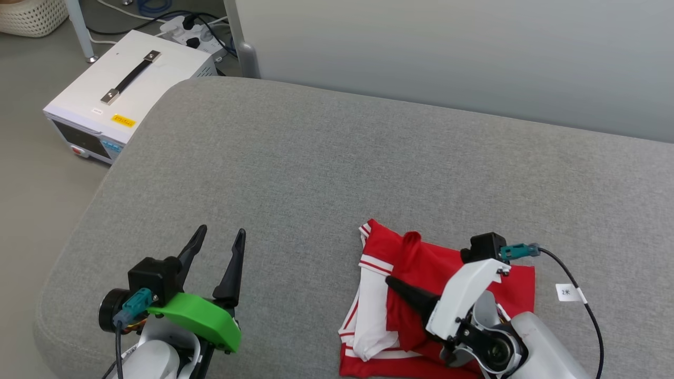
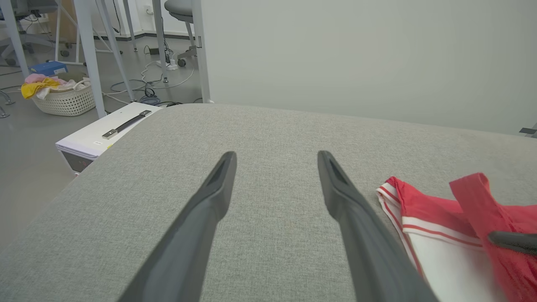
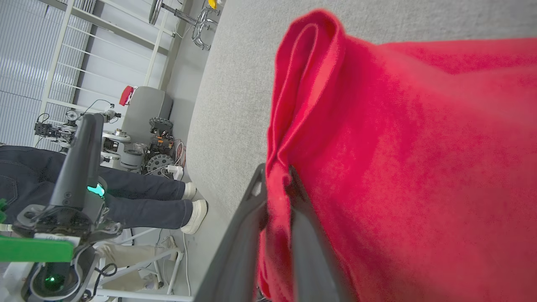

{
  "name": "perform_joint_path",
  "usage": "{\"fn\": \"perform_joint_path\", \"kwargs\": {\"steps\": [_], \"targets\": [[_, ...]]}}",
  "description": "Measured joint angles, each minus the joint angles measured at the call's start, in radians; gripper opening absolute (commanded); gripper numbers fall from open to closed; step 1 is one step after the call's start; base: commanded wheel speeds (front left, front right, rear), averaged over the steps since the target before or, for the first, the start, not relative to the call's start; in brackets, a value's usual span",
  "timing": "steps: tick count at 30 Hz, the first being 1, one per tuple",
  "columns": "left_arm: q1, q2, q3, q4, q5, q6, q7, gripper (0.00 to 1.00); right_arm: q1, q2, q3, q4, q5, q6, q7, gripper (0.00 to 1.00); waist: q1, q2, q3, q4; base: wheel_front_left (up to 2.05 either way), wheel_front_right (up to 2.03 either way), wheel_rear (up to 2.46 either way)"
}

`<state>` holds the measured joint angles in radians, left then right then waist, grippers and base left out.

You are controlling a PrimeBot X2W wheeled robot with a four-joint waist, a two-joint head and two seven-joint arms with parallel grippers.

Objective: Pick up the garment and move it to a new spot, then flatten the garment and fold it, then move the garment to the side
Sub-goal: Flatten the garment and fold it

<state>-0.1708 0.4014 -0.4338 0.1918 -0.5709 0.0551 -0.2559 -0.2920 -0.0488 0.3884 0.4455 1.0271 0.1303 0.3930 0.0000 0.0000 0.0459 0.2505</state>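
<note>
since the head view reads left to right, start at the white box (image 1: 126,89) on the floor beside the cushion (image 1: 316,158). next, the left gripper (image 1: 221,230) hovers low over bare grey fabric, fingers spread wide with nothing between them, well apart from the shirt. the shirt (image 1: 416,263) lies at the near right of the cushion as a rough folded bundle: white sleeve with striped trim toward the left, red body toward the right, and one red fold standing up above the rest. further right, the right gripper (image 3: 275,170) is on the shirt with its fingers close together and that raised red fold between them; how hard they pinch, i cannot tell. a black cable with a paper tag (image 1: 567,292) trails off its wrist onto the cushion. judgement: folding looks nearly done, and the step in hand is laying this last flap or shifting the bundle aside. to do it well, lower the fold until it rests flat on the layers beneath before letting go, so it does not spring back into a ridge. any sideways move should be slow and low so that the white sleeve layers do not slide out. the left gripper could come across and press the sleeve edge. risk: the cable snagging the cloth.
</note>
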Motion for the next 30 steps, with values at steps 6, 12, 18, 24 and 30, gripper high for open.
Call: {"fn": "perform_joint_path", "kwargs": {"steps": [6, 12, 18, 24, 30], "targets": [[0.0, -0.001, -0.001, 0.01, 0.0, -0.007, 0.0, 1.0, -0.044, 0.0, 0.1, 0.016, 0.104, 0.0, -0.02, 1.0, 0.0, 0.0, -0.002, 0.007, 0.0, 0.0, 0.0], [0.0, -0.001, -0.002, 0.012, 0.0, -0.007, 0.0, 1.0, -0.094, 0.003, 0.134, 0.031, 0.166, 0.0, -0.058, 1.0, 0.0, 0.0, -0.021, -0.003, 0.0, 0.0, 0.0], [0.001, -0.003, 0.006, -0.014, 0.001, -0.008, 0.0, 1.0, -0.162, -0.049, 0.032, -0.005, -0.172, 0.0, -0.113, 1.0, 0.0, 0.0, -0.039, -0.046, 0.0, 0.0, 0.0], [0.003, -0.03, 0.042, -0.057, 0.023, -0.012, 0.0, 1.0, -0.136, -0.202, -0.077, -0.184, -0.428, 0.0, -0.18, 1.0, 0.0, 0.0, -0.04, -0.084, 0.0, 0.0, 0.0], [0.015, -0.071, 0.093, -0.097, 0.053, -0.028, 0.0, 1.0, -0.031, -0.302, -0.209, -0.323, -0.578, 0.0, -0.262, 1.0, 0.0, 0.0, -0.033, -0.121, 0.0, 0.0, 0.0]]}}
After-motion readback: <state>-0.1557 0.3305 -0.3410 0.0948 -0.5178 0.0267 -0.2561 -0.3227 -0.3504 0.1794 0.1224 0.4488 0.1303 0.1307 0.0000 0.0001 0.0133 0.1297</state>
